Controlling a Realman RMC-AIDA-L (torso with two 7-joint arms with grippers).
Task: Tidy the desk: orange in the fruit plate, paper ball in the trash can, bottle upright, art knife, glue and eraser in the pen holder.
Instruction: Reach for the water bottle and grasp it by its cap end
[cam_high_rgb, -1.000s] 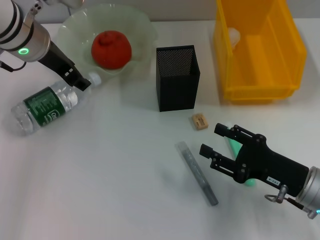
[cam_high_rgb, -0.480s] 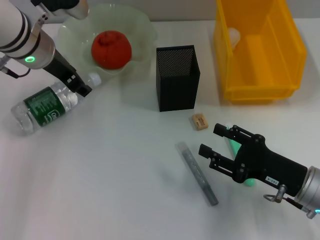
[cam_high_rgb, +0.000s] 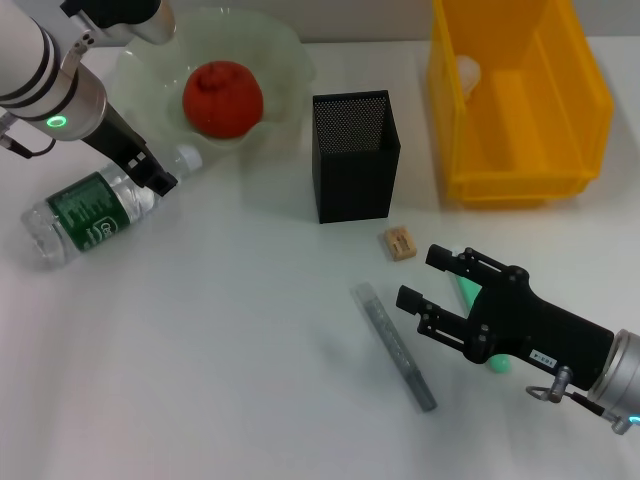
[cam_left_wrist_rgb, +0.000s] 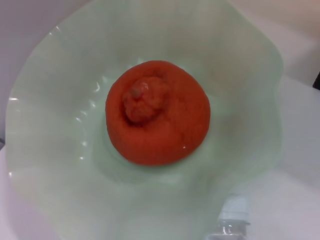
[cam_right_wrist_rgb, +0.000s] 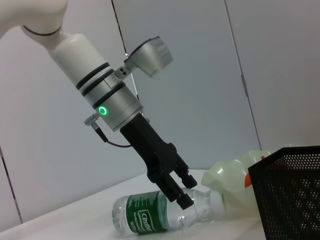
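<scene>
Head view: bottle (cam_high_rgb: 92, 211) lying on its side at the table's left, cap (cam_high_rgb: 187, 157) pointing toward the plate (cam_high_rgb: 283, 60), just beside its rim. Left gripper (cam_high_rgb: 158, 177) down at the bottle's neck, black fingers straddling it; from the right wrist view, left gripper (cam_right_wrist_rgb: 184, 194) with fingertips pressed against the clear shoulder of the bottle (cam_right_wrist_rgb: 165, 213), seemingly clamped on it, though contact on both sides cannot be confirmed. Orange (cam_high_rgb: 222, 97) sitting in the plate; left wrist view: orange (cam_left_wrist_rgb: 157, 111) centred in the plate (cam_left_wrist_rgb: 45, 165), stem dimple up, bottle cap (cam_left_wrist_rgb: 234, 209) just outside the rim. Black mesh holder (cam_high_rgb: 355, 155) upright at table centre, yellow can (cam_high_rgb: 515, 95) to its right, with a white wad (cam_high_rgb: 466, 68) inside against the left wall. Eraser (cam_high_rgb: 400, 243) lying on the table just in front of the holder. Grey knife (cam_high_rgb: 393, 346) lying diagonally nearer the robot, apart from the eraser. Right gripper (cam_high_rgb: 433, 279) low over the table, fingers spread wide, between knife and a green stick (cam_high_rgb: 468, 293) partly hidden beneath it, gripping nothing.
</scene>
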